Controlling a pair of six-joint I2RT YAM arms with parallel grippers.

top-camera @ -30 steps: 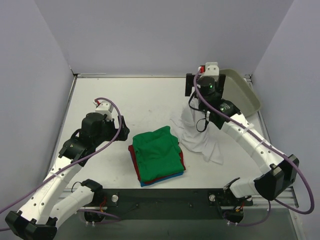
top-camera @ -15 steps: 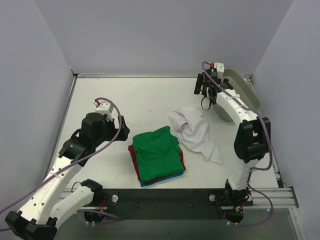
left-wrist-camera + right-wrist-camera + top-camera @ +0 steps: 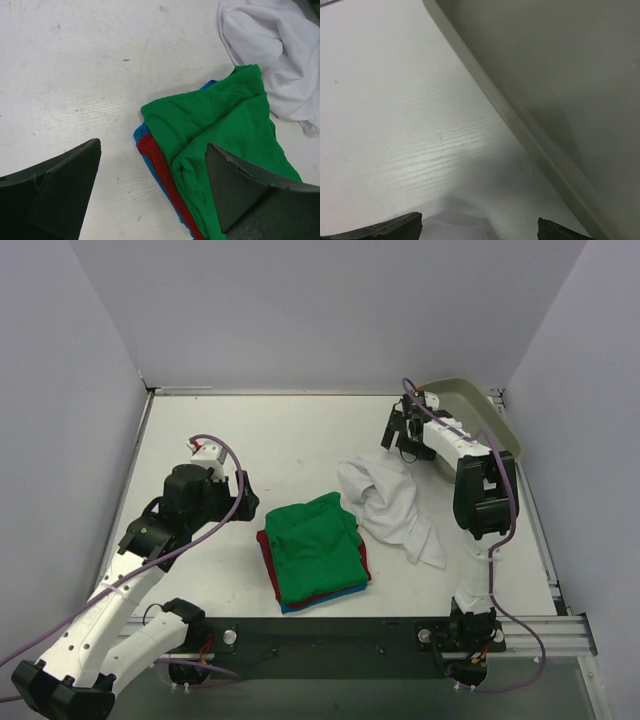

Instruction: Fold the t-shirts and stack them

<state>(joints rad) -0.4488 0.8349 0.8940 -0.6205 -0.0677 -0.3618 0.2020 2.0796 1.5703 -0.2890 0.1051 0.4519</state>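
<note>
Lying near right pincer (image 3: 397, 434), white tee (image 3: 396, 504)

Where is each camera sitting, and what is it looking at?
Top external: above and behind the arms, looking down on the table; both arms show, left tool and right tool.
Left wrist: on the left arm, looking down at the green shirt topping the stack and the white shirt; its fingers show below.
Right wrist: on the right arm, low over the table, facing the tray wall; only fingertips show.
Shared: top and left wrist both see the green and white shirts.
</note>
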